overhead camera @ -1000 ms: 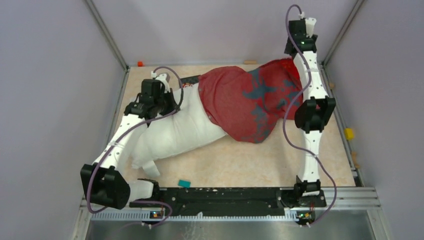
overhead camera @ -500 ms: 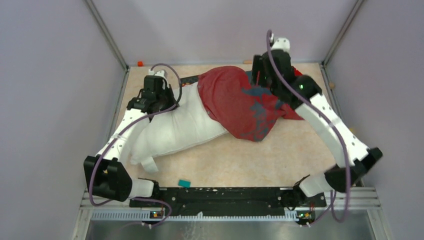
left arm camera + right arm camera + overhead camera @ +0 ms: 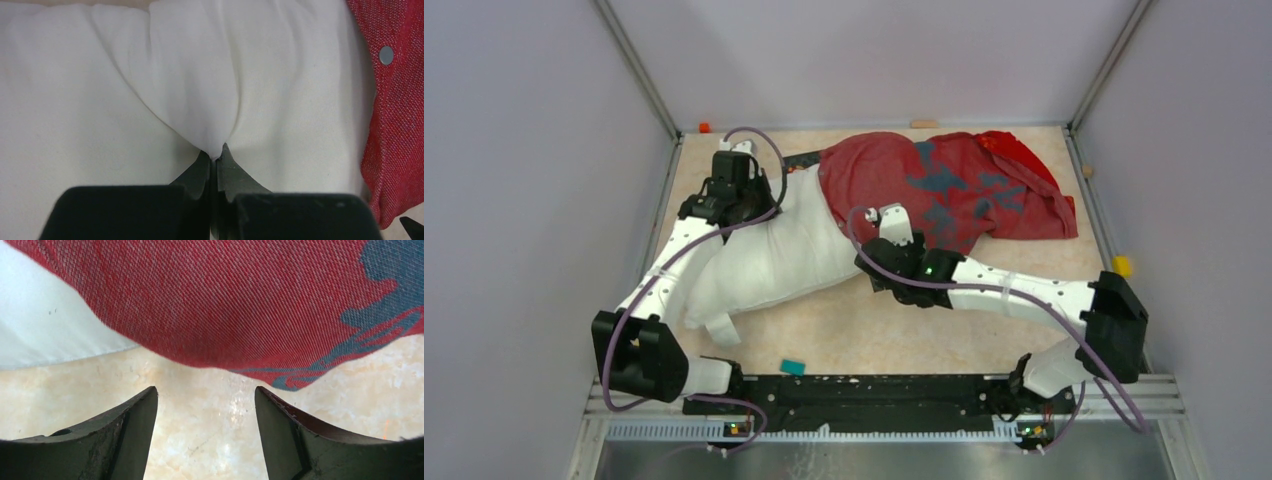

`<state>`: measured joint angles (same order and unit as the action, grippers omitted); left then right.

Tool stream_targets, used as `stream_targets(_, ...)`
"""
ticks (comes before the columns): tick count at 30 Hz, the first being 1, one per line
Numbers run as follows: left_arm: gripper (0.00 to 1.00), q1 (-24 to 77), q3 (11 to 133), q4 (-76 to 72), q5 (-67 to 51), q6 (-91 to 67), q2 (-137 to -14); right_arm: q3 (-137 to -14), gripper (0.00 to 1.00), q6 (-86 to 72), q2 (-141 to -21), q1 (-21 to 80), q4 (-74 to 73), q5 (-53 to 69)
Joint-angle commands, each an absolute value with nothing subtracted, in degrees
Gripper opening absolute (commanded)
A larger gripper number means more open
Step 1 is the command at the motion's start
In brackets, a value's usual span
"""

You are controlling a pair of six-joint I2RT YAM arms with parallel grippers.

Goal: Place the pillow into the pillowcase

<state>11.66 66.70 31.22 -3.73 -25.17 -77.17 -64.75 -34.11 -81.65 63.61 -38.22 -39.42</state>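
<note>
pillowcase [image 3: 944, 185] not held, right gripper [image 3: 205, 392] lowered beside it

Your pillow [image 3: 774, 255] is plain white with no print, and its folds shade to pale grey. Your pillowcase [image 3: 944, 185] is bright red in a fine speckled weave, printed with dark blue-teal shapes. From the left wrist you can see a small grey round stud [image 3: 385, 54] on its red hem. The worktop [image 3: 944, 330] is beige with pale marbled mottling. On it you see a teal block [image 3: 793, 367], a yellow block [image 3: 1121, 266] and an orange bit [image 3: 705, 127]. Your left pincer [image 3: 216, 160] and right pincer [image 3: 205, 392] are black. The left arm [image 3: 669, 270] and right arm [image 3: 1024, 292] are white with black joints and purple cables [image 3: 744, 130].
</note>
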Motion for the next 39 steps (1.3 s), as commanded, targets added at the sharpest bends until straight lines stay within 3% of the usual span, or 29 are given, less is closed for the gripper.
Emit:
stream_targets(1, 0.0, 11.6, 66.23, 30.76, -2.87, -25.33, -77.52, -65.9, 0.71, -35.39, -84.28, 63.92, -29.11, -45.2)
stream_targets(7, 0.0, 11.6, 65.56, 30.57, -2.68, -25.14, -77.35, -67.77, 0.73, -34.39, -89.03, 63.53, -28.89, -49.98)
stream_targets(9, 0.0, 11.6, 65.55, 30.63, -2.69, -24.91, -77.26, -69.54, 0.68, -34.91, -90.52, 62.83, -30.97, -51.91)
stream_targets(11, 0.0, 11.6, 65.52, 30.54, -2.63, -24.43, -77.17, -71.57, 0.56, -34.56, -90.79, 62.65, -32.82, -54.05)
stream_targets(12, 0.0, 11.6, 65.48, 30.51, -2.65, -24.24, -77.12, -73.04, 0.44, -34.13, -90.6, 62.66, -34.01, -54.76)
stream_targets(14, 0.0, 11.6, 65.45, 30.42, -2.8, -23.73, -77.04, -77.18, 0.11, -32.42, -89.99, 62.95, -37.23, -55.49)
stream_targets(15, 0.0, 11.67, 65.4, 30.42, -3.18, -23.58, -77.05, -79.89, 0.0, -30.3, -89.6, 63.5, -38.45, -55.32)
stream_targets(19, 0.0, 13.46, 64.54, 29.38, -3.17, -24.04, -76.9, -94.95, 0.0, -22.55, -89.44, 67.79, -42.18, -51.75)
stream_targets(23, 0.0, 19.17, 65.31, 28.94, -0.64, -26.25, -77.02, -106.06, 0.0, -18.71, -91.84, 69.55, -43.21, -38.0)
stream_targets(29, 0.0, 23.46, 70.41, 31.65, 2.44, -27.78, -75.13, -100.83, 0.0, -20.99, -92.05, 55.54, -39.93, -17.58)
stream_targets(34, 0.01, 23.72, 73.59, 33.36, 0.81, -26.23, -73.89, -98.18, 0.0, -20.62, -95.83, 44.62, -39.16, -11.67)
stream_targets(37, 0.19, 23.82, 73.9, 33.8, 0.74, -24.4, -73.99, -95.85, 0.0, -21.12, -99.67, 40.61, -37.74, -11.03)
stream_targets(39, 0.43, 23.9, 74.73, 35.08, 0.36, -23.05, -73.65, -95.2, 0.0, -21.88, -102.48, 37.28, -37.17, -9.71)
